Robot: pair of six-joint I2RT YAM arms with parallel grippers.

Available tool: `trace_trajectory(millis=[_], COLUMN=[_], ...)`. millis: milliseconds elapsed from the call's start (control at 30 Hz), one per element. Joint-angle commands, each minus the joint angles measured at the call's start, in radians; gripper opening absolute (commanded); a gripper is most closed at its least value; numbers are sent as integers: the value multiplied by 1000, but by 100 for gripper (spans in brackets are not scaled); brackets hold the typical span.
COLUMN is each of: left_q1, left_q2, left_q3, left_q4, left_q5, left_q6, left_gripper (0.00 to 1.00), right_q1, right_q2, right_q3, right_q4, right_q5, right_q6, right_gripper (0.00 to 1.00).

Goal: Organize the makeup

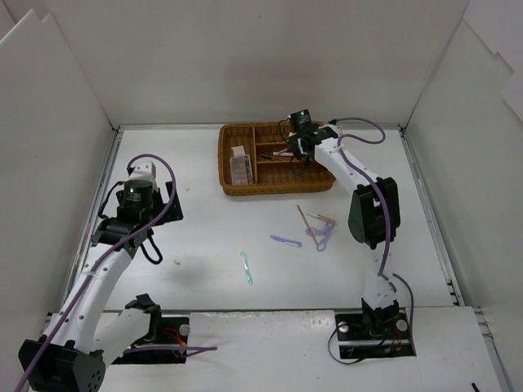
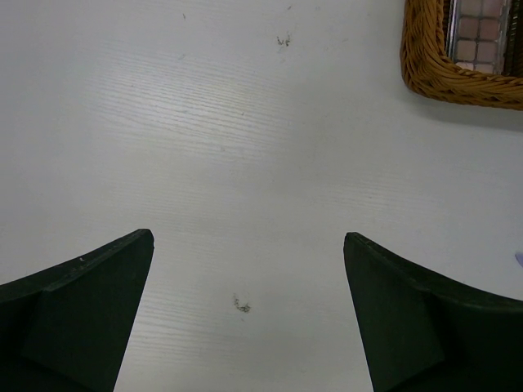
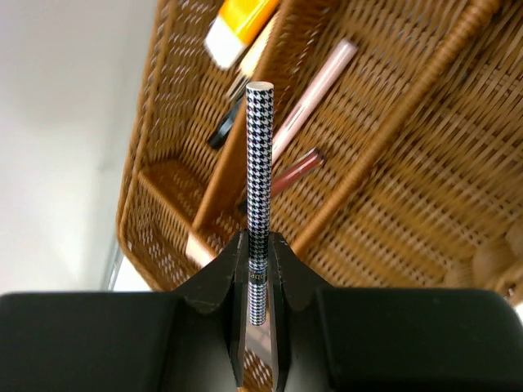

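**Pencil (image 3: pixel 260 155) poised over the tray (image 1: pixel 276 189), not yet released.**
Risk: the right gripper (image 3: pixel 260 245) pinches the pencil near 1 end, so on release it could tip and land across a divider (image 3: pixel 409 106) instead of flat in a slot. Its jaws are narrow, clamped on the pencil. The left gripper (image 2: pixel 248 241) gapes wide and holds nothing, off the tray's corner. A mint tool (image 1: pixel 246 268) and lilac tools (image 1: pixel 320 235) lie on the tray's near side.

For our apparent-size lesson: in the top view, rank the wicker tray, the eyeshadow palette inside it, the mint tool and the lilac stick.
1. Brown wicker divided tray
2. Brown-toned eyeshadow palette
3. Thin mint plastic tool and thin lilac plastic stick: alike, unranked
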Motion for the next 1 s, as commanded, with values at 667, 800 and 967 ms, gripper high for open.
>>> trace_trajectory(millis=[667,800,967], left_q1=[5,5,5], left_q2=[31,34,40], left_q3=[18,21,18], left_q4=[43,46,46], left_q5=[-12,2,7], left_q6=[21,18,17], left_gripper=[97,97,97], right_q1=[-83,-83,-78], right_q2=[-73,-254,-508], right_q3=[-35,-231,-532], right_q4=[167,167,154], right_q5=[-119,-170,-283], right_q6=[-254,-640,-976], right_gripper=[37,36,37])
